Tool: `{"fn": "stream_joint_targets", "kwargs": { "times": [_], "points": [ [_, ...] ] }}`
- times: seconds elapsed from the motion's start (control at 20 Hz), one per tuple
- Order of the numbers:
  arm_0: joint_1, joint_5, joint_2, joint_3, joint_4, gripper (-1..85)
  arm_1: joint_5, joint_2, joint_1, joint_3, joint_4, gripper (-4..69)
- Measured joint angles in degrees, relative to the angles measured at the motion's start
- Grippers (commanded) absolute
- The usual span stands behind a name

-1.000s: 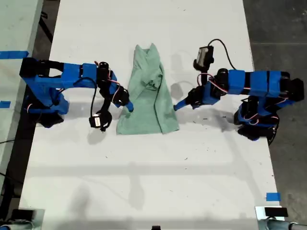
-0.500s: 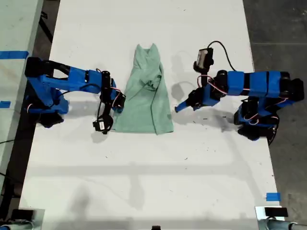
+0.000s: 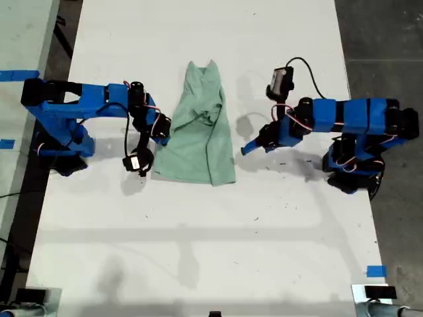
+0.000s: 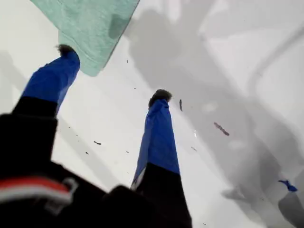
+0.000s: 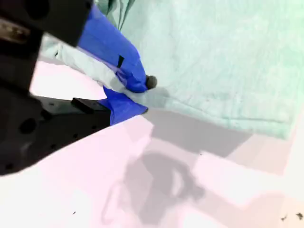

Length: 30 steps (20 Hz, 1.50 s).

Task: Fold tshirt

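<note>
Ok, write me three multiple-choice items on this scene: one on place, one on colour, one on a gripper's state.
1. Where does the tshirt lie on the table?
A. Between the two arms
B. Hanging off an edge
C. Behind one arm's base

2. What colour is the tshirt?
A. Red
B. Dark blue
C. Pale green

3. My second gripper is:
A. Open over bare table
B. Shut on the tshirt's edge
C. Out of view

Answers:
1. A: the exterior view shows an arm on each side of it.
2. C: the cloth is pale mint green in every view.
3. B: the second wrist view shows cloth pinched between the jaws.
</note>
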Motion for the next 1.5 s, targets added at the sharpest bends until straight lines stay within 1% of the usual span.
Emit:
{"fn": "stream_joint_targets", "kwargs": {
  "times": [0.15, 0.3, 0.45, 0.55, 0.6, 0.65, 0.7, 0.75, 0.8, 0.9, 0.95, 1.05, 1.25, 1.35, 1.4, 1.45, 1.5],
  "points": [
    [-1.32, -0.18, -2.64, -7.21, 4.66, 0.0, 0.0, 1.41, -0.18, 0.97, 0.0, 28.1],
    [-1.32, -0.44, -14.85, -21.01, 7.38, 0.0, 0.26, 2.46, -0.18, 1.58, 0.0, 28.0],
    [-1.05, 0.0, -31.2, -37.27, 7.47, 0.0, 0.44, 2.46, -0.18, 1.58, 0.0, 28.0],
    [-0.97, 0.18, -39.81, -42.8, 6.94, 0.3, 0.44, 2.46, -0.18, 1.58, 0.0, 28.0],
    [-0.97, 0.53, -42.54, -43.59, 5.89, 2.8, 0.44, 2.46, -0.18, 2.02, 0.0, 28.0],
    [-0.88, 0.53, -44.03, -44.3, 4.57, 11.3, 0.62, 2.46, -0.26, 2.29, 0.0, 28.0],
    [-0.62, 0.35, -45.26, -45.18, 4.13, 18.0, 0.62, 2.55, -0.35, 2.37, 0.0, 27.9],
    [-0.53, 0.18, -45.97, -45.88, 4.04, 22.6, 0.62, 2.99, -0.44, 3.08, -0.18, 27.9],
    [-0.53, 0.26, -46.14, -46.23, 4.04, 25.3, 0.62, 3.69, -0.53, 3.43, -0.18, 27.8],
    [-0.53, 0.35, -45.79, -46.23, 4.48, 26.6, 0.79, 4.92, -0.53, 4.04, -0.53, 27.8],
    [-0.62, 0.09, -45.09, -46.23, 5.45, 27.0, 0.79, 5.54, -0.53, 4.39, -0.53, 27.7],
    [-0.62, 0.0, -42.89, -45.88, 9.67, 27.1, 0.79, 6.06, -0.53, 4.57, -0.53, 27.7],
    [-0.53, -0.18, -29.97, -44.56, 21.62, 28.2, 0.79, 6.15, -0.53, 4.57, -0.7, 27.6],
    [-0.35, -1.23, -24.43, -42.19, 26.19, 29.2, 0.79, 6.15, -0.53, 4.57, -0.7, 27.6],
    [0.35, -2.2, -21.09, -39.29, 27.51, 29.3, 0.79, 6.15, -0.53, 4.57, -0.7, 27.6],
    [1.14, -3.08, -17.14, -34.8, 27.51, 29.2, 0.79, 6.15, -0.53, 4.57, -0.7, 27.6],
    [2.2, -4.75, -12.22, -28.3, 25.75, 28.9, 0.79, 6.15, -0.62, 4.57, -0.7, 27.6]
  ]
}}
